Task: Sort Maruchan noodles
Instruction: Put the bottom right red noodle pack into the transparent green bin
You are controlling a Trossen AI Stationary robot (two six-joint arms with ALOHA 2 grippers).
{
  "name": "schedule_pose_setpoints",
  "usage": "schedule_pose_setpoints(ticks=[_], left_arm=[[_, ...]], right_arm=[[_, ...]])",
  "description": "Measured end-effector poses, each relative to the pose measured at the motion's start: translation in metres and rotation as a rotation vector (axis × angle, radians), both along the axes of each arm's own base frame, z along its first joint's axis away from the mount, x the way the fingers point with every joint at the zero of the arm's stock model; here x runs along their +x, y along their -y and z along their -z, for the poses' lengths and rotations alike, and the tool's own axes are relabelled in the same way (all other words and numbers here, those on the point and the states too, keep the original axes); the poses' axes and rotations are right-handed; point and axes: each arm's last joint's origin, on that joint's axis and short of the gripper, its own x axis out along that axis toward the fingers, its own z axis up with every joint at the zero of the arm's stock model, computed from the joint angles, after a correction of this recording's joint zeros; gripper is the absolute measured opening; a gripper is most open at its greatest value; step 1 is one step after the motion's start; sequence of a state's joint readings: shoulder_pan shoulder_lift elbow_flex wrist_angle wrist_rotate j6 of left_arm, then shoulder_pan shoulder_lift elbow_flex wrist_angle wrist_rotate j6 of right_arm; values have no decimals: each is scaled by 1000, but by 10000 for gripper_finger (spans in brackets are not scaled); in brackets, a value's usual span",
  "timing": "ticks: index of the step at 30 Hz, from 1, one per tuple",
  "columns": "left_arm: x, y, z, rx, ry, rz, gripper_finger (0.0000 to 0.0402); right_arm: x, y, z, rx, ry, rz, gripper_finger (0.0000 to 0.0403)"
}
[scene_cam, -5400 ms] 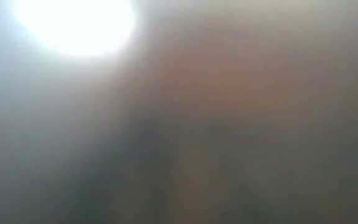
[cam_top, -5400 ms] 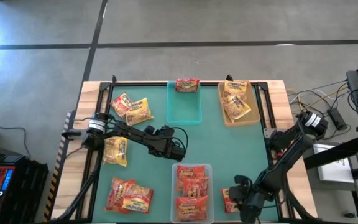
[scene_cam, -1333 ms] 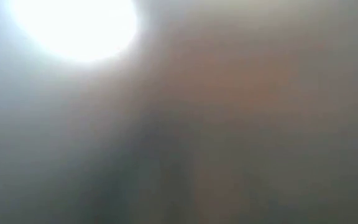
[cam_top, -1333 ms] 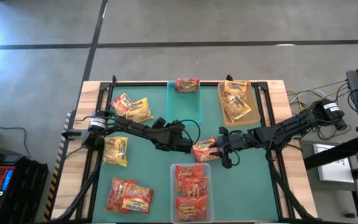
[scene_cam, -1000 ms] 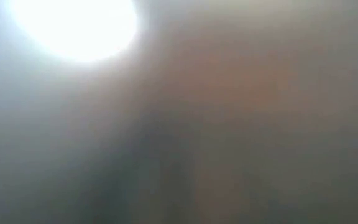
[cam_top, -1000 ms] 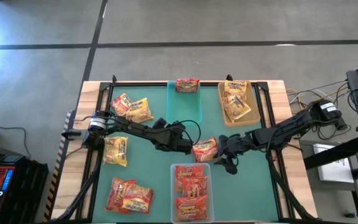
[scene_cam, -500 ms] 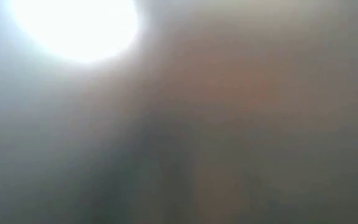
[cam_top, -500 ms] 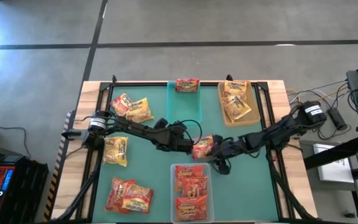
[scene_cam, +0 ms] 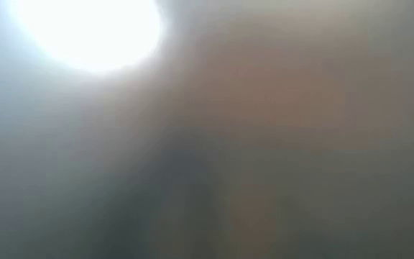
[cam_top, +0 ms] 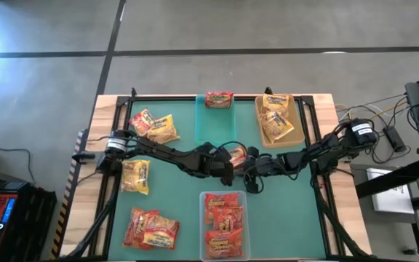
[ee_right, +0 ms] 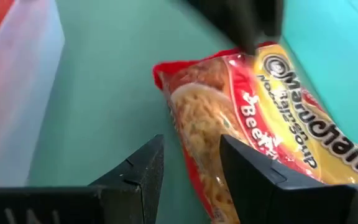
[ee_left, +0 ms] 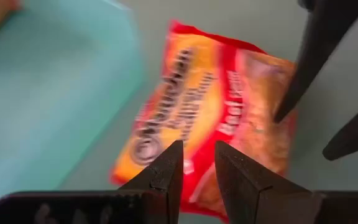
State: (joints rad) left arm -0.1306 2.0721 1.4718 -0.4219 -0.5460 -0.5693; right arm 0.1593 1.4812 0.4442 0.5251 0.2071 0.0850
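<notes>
A red-and-yellow Maruchan packet point(cam_top: 236, 153) is at the table's middle, just near of the teal bin point(cam_top: 215, 129), between my two grippers. My left gripper point(cam_top: 227, 164) comes from the left and is above one end of it point(ee_left: 216, 106). My right gripper point(cam_top: 248, 171) comes from the right and is part open beside the other end point(ee_right: 253, 106). Whether the packet still touches the mat cannot be told. Loose packets lie at the far left point(cam_top: 153, 127), left point(cam_top: 135, 176) and near left point(cam_top: 151, 229). The low view is washed out. My left gripper holds nothing between its two nearly closed fingers, coming slanting from the table's left. My right gripper holds nothing between its two fingers point(ee_left: 303, 68), coming from the table's right. The packet reaches back between the grippers and sits tilted.
The teal bin holds one packet at its far end point(cam_top: 219, 99). A tan bin point(cam_top: 262, 131) at the far right holds several yellow packets. A clear bin point(cam_top: 204, 218) near the front edge holds several red packets. Green mat lies bare between the bins.
My right gripper has carried the packet toward the far edge and a little toward the table's left, and the packet has turned about. My left gripper has gone toward the right and come over the packet's other end.
</notes>
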Motion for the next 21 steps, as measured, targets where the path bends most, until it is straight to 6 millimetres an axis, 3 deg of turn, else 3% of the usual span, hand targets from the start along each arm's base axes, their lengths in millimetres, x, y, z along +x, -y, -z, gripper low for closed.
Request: schedule_pose_setpoints(ticks=[8,21], left_arm=[[5,-5,15,-23,-25,69,75],[1,-8,22,-66,-82,98,75]], right_arm=[[-12,1,-15,34,-58,26,146],[-40,10,-44,36,-93,174,146]])
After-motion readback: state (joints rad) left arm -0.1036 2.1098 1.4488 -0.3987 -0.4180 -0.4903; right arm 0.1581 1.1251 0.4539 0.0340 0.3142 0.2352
